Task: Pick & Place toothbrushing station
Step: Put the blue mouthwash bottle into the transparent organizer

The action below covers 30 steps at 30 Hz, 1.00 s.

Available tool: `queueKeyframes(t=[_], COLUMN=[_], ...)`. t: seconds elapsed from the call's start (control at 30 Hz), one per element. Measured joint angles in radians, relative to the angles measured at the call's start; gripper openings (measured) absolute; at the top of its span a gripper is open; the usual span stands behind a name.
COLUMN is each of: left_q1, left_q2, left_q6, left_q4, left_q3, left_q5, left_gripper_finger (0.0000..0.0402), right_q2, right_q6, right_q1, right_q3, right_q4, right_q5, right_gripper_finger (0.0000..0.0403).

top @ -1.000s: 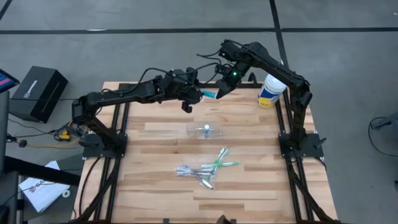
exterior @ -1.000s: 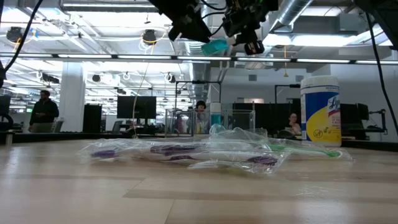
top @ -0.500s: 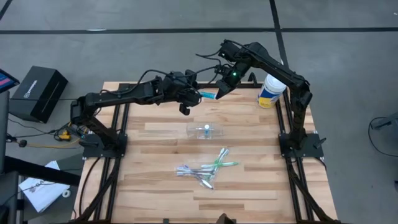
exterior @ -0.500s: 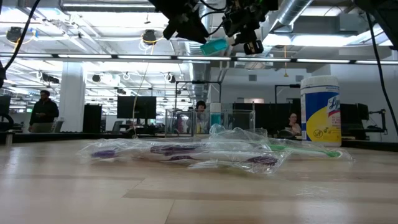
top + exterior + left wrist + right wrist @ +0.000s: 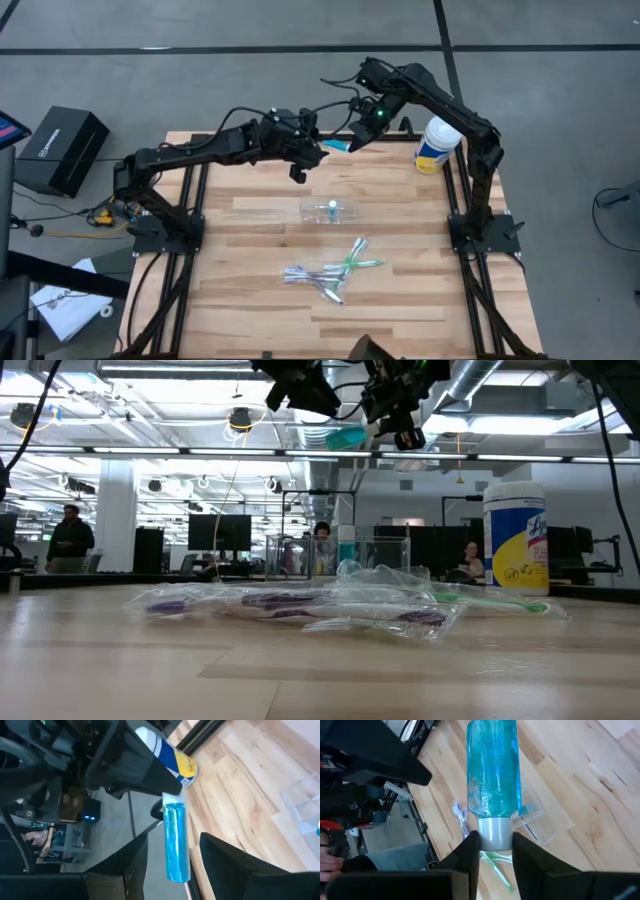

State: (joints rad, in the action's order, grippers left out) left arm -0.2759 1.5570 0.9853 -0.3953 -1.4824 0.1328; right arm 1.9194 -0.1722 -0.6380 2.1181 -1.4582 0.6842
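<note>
One blue tube (image 5: 493,767), white cap clamped by right gripper (image 5: 495,842); left gripper (image 5: 172,857) open near its tail.

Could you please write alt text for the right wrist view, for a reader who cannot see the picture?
The right gripper holds a blue tube by its white cap, pinched between its two dark fingers, above the wooden table. Below lie the clear plastic cup and green toothbrushes; the other arm is a dark shape at one side.
</note>
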Motion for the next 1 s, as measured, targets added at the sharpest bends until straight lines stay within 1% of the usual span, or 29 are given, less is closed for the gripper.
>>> queueKeyframes(t=[0.13,0.2,0.43,0.63,0.83,0.93,1.0], left_q1=[0.0,-0.002,-0.008,-0.026,-0.059,-0.063,-0.067], left_q2=[0.001,0.012,0.049,0.074,0.09,0.09,0.09], left_q6=[-0.014,-0.028,-0.054,-0.077,-0.108,-0.109,-0.111], left_q4=[-0.003,0.001,-0.008,0.02,0.013,0.017,0.019], left_q3=[0.005,0.005,0.006,0.003,0.006,0.005,0.005], left_q5=[-0.009,-0.009,-0.009,-0.008,-0.007,-0.007,-0.008], left_gripper_finger=[0.0172,0.0172,0.0172,0.0172,0.0172,0.0161,0.0141], right_q2=[0.0,0.0,0.0,0.0,0.0,0.0,0.0], right_q6=[0.007,0.007,-0.009,-0.012,-0.019,-0.022,-0.023], right_q1=[0.003,0.004,0.01,0.015,0.024,0.027,0.027], right_q3=[0.0,0.0,0.0,0.0,0.0,0.0,0.0], right_q4=[0.002,0.011,0.029,0.03,0.038,0.039,0.041], right_q5=[0.01,0.026,0.03,0.045,0.052,0.052,0.052], right_gripper_finger=[0.0082,0.0082,0.0082,0.0082,0.0082,0.0082,0.0082])
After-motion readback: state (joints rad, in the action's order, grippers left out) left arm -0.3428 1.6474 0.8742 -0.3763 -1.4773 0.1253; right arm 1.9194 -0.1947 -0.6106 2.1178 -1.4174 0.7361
